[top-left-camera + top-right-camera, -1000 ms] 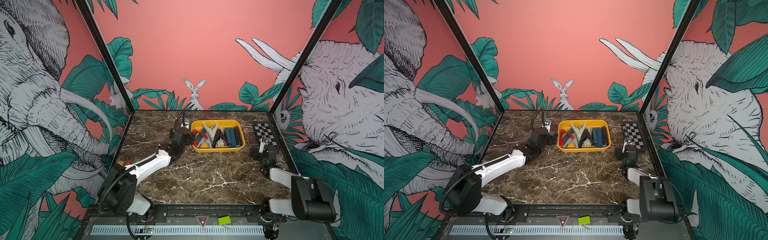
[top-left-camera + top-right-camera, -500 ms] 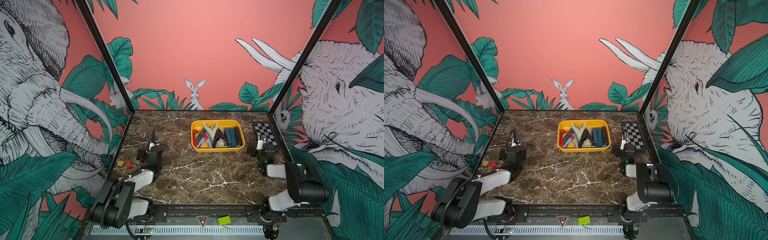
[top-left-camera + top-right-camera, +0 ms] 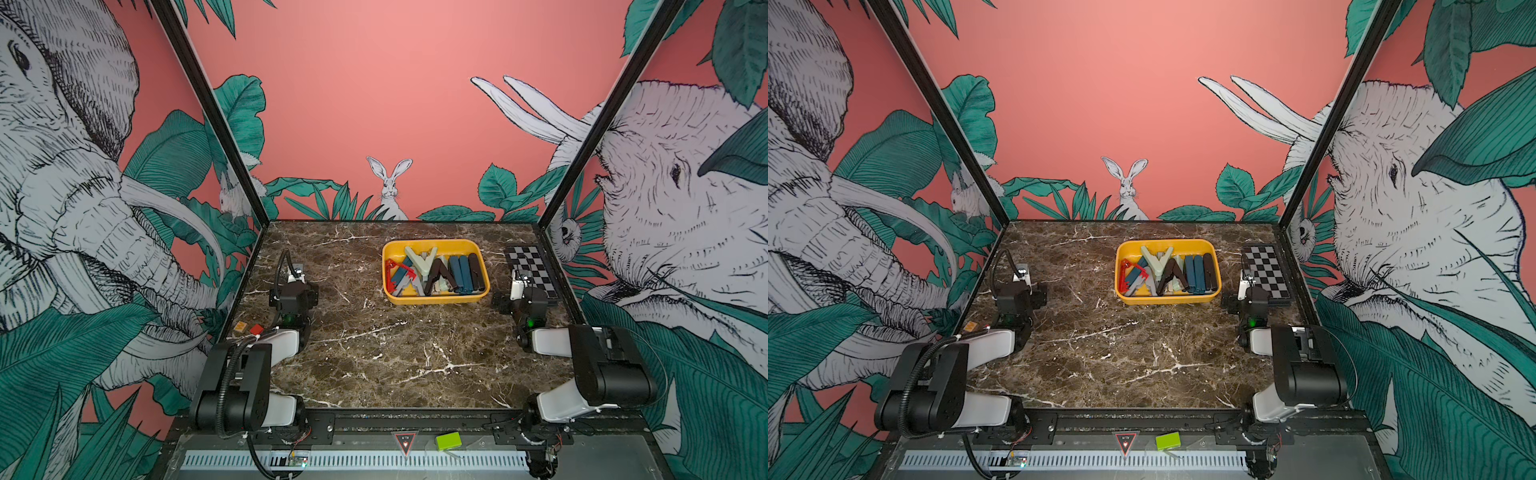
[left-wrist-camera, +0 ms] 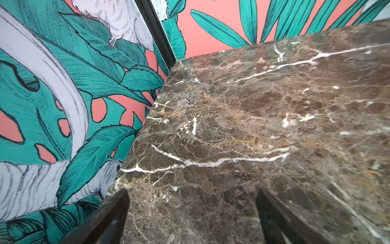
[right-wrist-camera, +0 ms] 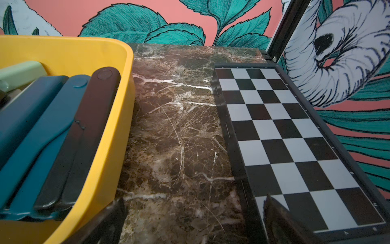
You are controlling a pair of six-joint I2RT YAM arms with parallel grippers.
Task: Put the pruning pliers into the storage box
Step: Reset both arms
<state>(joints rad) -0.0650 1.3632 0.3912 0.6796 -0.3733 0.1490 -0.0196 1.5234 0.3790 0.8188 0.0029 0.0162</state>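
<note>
The yellow storage box (image 3: 434, 300) stands on the marble at the back middle in both top views, its rim (image 3: 1167, 242) low. Several pruning pliers (image 3: 436, 272) lie inside it: teal, black, grey, mint and one thin red. In the right wrist view the box wall (image 5: 105, 126) and folded teal and black pliers (image 5: 52, 137) are close by. My left gripper (image 4: 192, 194) is open over bare marble near the left wall, far from the box (image 3: 293, 291). My right gripper (image 5: 194, 202) is open and empty, low between the box and the board (image 3: 521, 291).
A black-and-white chequered board (image 3: 530, 270) lies flat at the back right, beside my right gripper. Small orange (image 3: 240, 327) and red (image 3: 257, 329) blocks sit by the left wall behind my left wrist. A green block (image 3: 448, 440) rests on the front rail. Printed walls enclose three sides.
My left arm has pulled back from the box's left side to the left wall and folded. My right arm has folded back slightly. Both grippers stay open.
</note>
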